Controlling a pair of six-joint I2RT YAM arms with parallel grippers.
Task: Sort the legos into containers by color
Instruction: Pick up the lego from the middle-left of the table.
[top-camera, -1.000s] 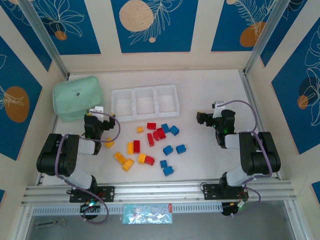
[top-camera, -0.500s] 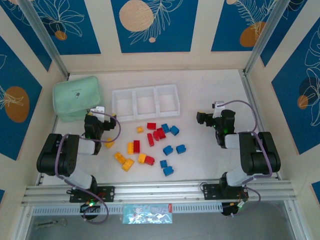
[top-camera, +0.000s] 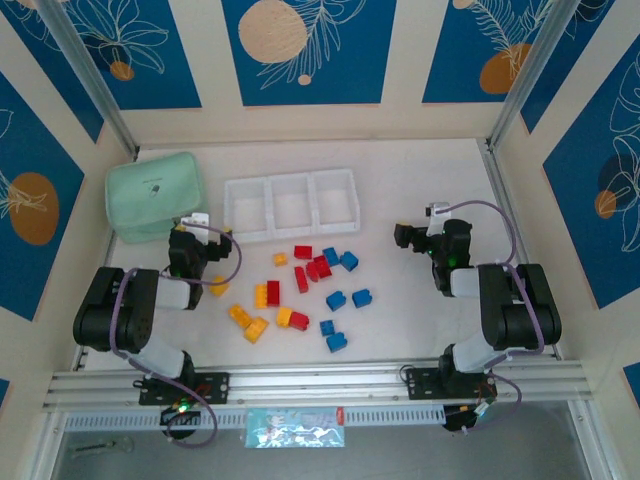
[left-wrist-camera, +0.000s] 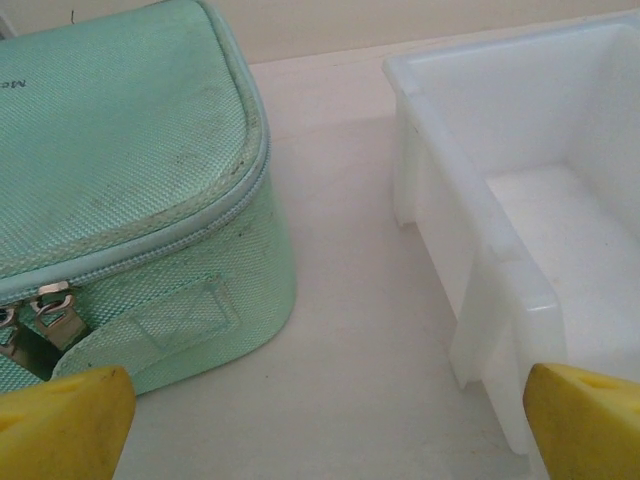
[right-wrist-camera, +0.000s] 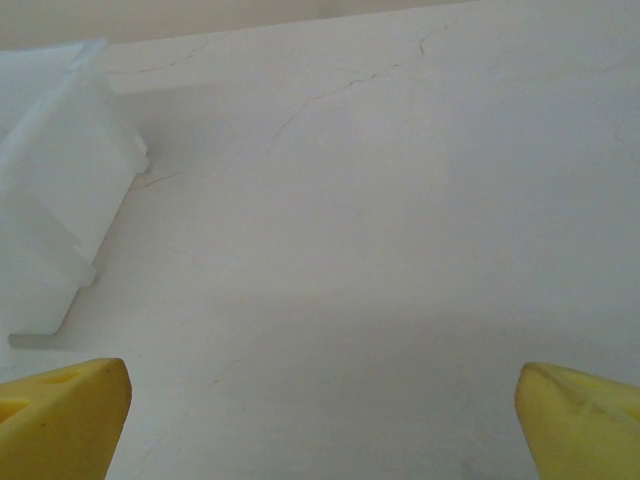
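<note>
Several legos lie loose on the white table between the arms: red ones (top-camera: 311, 268), yellow-orange ones (top-camera: 260, 310) and blue ones (top-camera: 347, 297). The containers are three joined compartments of a white tray (top-camera: 290, 182) behind the pile, all holding nothing. My left gripper (top-camera: 197, 230) stands open left of the pile, facing the gap between pouch and tray. In the left wrist view the left gripper (left-wrist-camera: 330, 425) has bare table between its yellow fingertips (left-wrist-camera: 60, 415), the tray wall (left-wrist-camera: 470, 240) to the right. My right gripper (top-camera: 407, 237) is open, right of the pile. The right gripper (right-wrist-camera: 322, 415) holds nothing, with a tray corner (right-wrist-camera: 60, 190) at far left.
A mint green zip pouch (top-camera: 155, 195) sits at the back left, close to the left gripper; its side (left-wrist-camera: 130, 180) takes up the left of the left wrist view. Patterned walls close the table on three sides. Bare table lies right of the tray.
</note>
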